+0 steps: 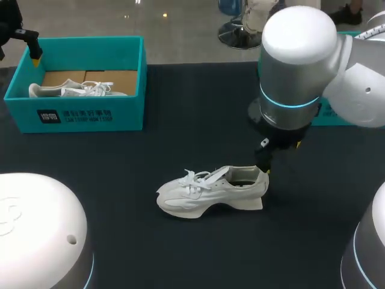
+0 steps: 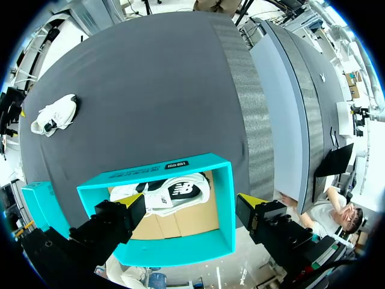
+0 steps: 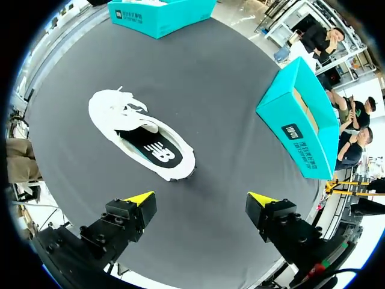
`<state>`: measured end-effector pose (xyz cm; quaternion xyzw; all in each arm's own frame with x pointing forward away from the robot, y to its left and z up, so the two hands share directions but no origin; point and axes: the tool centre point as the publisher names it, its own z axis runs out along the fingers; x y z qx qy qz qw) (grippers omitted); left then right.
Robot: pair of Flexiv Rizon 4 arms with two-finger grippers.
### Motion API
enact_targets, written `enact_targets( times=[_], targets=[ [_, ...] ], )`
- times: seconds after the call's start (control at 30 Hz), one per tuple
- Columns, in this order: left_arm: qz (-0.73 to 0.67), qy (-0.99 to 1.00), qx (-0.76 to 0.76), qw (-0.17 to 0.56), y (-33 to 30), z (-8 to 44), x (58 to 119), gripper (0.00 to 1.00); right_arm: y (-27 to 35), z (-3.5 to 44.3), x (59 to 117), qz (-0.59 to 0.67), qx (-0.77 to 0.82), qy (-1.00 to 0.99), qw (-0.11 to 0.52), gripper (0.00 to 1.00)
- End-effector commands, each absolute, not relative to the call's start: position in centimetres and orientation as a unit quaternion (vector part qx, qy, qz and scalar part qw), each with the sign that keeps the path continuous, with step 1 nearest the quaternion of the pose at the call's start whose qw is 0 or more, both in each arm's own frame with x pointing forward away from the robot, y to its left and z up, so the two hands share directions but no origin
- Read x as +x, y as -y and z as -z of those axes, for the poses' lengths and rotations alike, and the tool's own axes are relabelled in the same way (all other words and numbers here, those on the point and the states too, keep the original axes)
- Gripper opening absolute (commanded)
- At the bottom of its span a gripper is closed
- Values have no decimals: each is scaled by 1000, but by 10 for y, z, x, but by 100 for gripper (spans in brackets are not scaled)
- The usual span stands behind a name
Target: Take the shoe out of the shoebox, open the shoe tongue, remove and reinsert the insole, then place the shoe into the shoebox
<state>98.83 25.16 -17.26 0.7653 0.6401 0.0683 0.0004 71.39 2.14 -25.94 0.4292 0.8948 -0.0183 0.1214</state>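
Note:
A white shoe (image 1: 210, 189) stands upright on the dark table, toe to the left, laces loose; the right wrist view shows its dark insole inside the shoe (image 3: 141, 135). My right gripper (image 3: 201, 198) hangs open just above and behind the heel, touching nothing; in the head view the gripper (image 1: 281, 158) is at the heel end. A teal shoebox (image 1: 90, 117) at the back left holds a second white shoe (image 2: 171, 195). My left gripper (image 2: 191, 201) hovers open over that box's far left end, with one fingertip (image 1: 35, 55) showing in the head view.
Another teal box (image 3: 301, 120) lies on the table's right side, mostly hidden behind my right arm (image 1: 301, 54) in the head view. The table's far edge (image 1: 198, 64) runs just behind the shoebox.

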Motion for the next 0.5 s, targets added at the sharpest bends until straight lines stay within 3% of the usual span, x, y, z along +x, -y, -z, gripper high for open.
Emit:
enact_targets(
  times=[0.03, 0.1, 0.37, 0.5],
  targets=[
    [-70, -640, 765, 0, -252, 173, 987, 100, -22, 261, 715, 18, 429, -895, 121, 100],
    [-70, -640, 765, 0, -252, 173, 987, 100, -22, 261, 715, 18, 429, -895, 121, 100],
    [-70, -640, 765, 0, -252, 173, 987, 100, 2, 259, 715, -128, 153, -980, 6, 100],
    [-70, -640, 765, 0, -252, 173, 987, 100, 2, 262, 712, -174, 14, -985, -15, 100]
  ],
)
